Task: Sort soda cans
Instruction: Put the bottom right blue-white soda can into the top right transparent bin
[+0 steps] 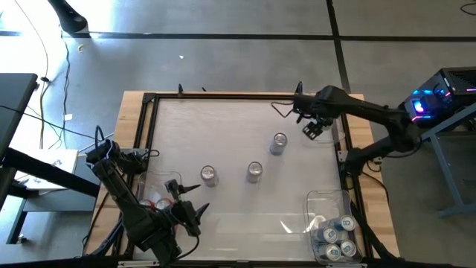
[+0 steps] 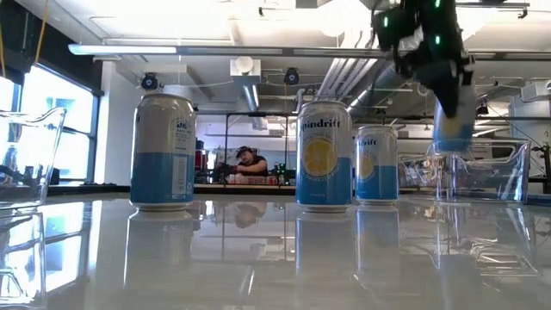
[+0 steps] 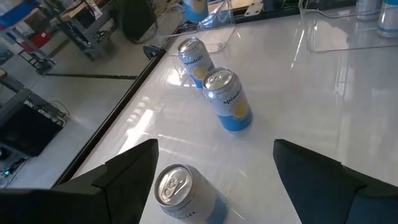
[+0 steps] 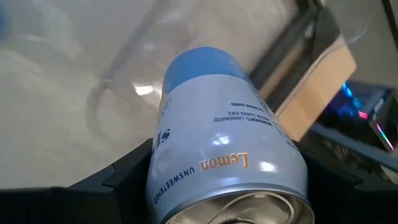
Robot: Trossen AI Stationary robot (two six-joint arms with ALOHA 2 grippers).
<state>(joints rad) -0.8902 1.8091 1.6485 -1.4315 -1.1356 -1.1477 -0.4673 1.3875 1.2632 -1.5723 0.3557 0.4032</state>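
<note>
Three silver-blue soda cans stand upright on the white table: one [image 1: 209, 175] nearest my left gripper, a middle one [image 1: 254, 171] and a far one [image 1: 279, 141]. My left gripper [image 3: 214, 149] is open and hovers on the near-left side of the nearest can [image 3: 180, 193], touching nothing. My right gripper [image 1: 312, 128] is up near the table's far right and is shut on a fourth silver-blue can [image 4: 227, 137]. That can shows raised above the table in the low view [image 2: 452, 125]. My right gripper pinches the can between its two fingers [image 4: 124, 180], one on each side of the body near its silver top [image 4: 249, 208]. The fingers come from above, pointing down along the can. It hangs below them, blue bottom end [image 4: 205, 62] down, slightly tilted, lifted clear of the table.
A clear bin [image 1: 327, 197] at the near right corner holds several silver-blue cans [image 1: 338, 234]. Another clear bin [image 1: 152, 186] at the near left, beside my left arm, holds red cans [image 1: 160, 202]. A dark frame [image 1: 223, 97] edges the table. A person [image 2: 250, 162] sits far behind.
</note>
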